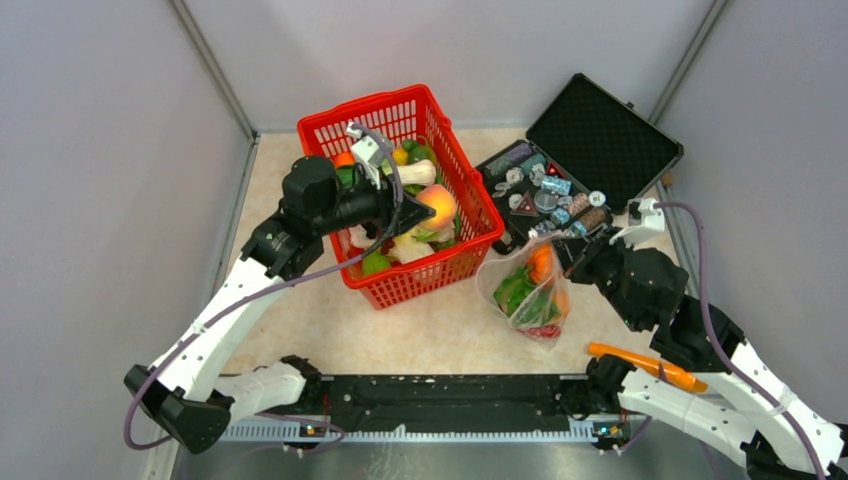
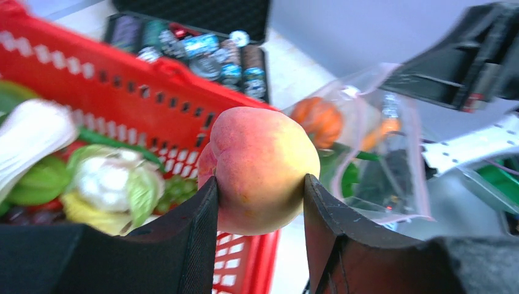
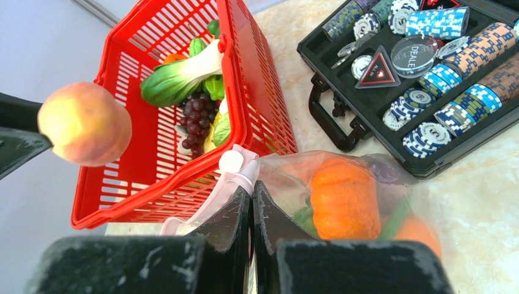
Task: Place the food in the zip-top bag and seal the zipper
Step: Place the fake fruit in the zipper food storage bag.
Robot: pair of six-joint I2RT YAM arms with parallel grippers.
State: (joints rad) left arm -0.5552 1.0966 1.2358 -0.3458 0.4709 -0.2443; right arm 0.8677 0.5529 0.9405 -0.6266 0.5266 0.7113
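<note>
The left claw (image 2: 260,181) pinches a peach (image 3: 84,124) above the red basket (image 3: 257,116), while the right claw (image 3: 252,191) is clamped on the zip-top bag (image 3: 287,173) beside a poker-chip case (image 3: 333,125) holding a clear button (image 3: 417,49) reading "DEALE".

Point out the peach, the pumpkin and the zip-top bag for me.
peach (image 2: 260,168): left wrist view, middle of its skin.
pumpkin (image 3: 346,199): right wrist view, middle of its orange side.
zip-top bag (image 3: 278,177): right wrist view, clear wall left of the pumpkin.

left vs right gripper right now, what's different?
Left gripper has its jaws apart around a peach; right gripper is shut on the bag's mouth edge. Left gripper is over the basket; right gripper is by the case, outside the basket. Both are holding something.
</note>
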